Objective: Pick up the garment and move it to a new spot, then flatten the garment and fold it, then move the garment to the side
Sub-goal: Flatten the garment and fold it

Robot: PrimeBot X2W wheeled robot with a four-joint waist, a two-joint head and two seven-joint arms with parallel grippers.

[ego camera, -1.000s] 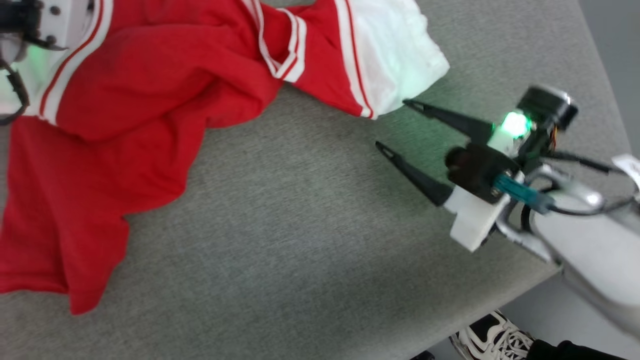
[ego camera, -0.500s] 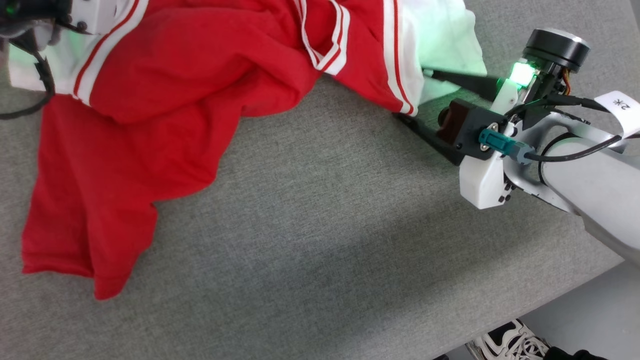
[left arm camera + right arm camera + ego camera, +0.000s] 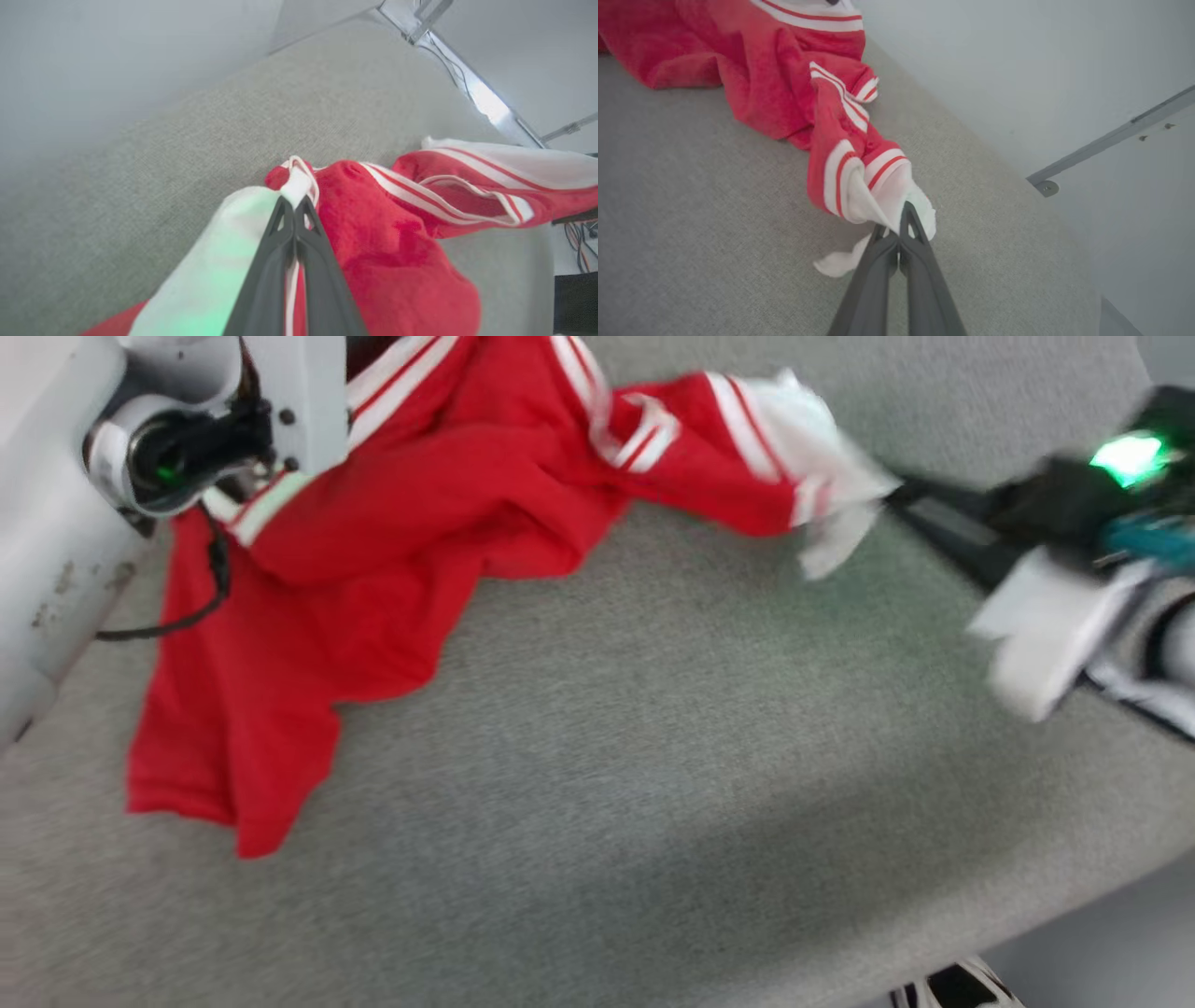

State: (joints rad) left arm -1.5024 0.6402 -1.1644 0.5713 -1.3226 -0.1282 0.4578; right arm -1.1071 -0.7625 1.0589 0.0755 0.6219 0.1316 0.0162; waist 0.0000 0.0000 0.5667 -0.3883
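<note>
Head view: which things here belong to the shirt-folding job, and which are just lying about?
Belongs to the job:
garment, red with white sleeves, bunched up
left end effector, shut on white sleeve fabric
right end effector, shut on the other white sleeve end

Just there:
grey padded surface under the garment
person's shoe at the bottom edge

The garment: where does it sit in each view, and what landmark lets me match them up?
Head view: the garment fills the upper left, and one white sleeve stretches to the right gripper at upper right.
Left wrist view: centre to right edge, cloth pinched in the shut jaws of the left gripper.
Right wrist view: from upper left down to centre, sleeve tip in the right gripper's shut jaws.
Shared landmark: the striped neck trim.
</note>
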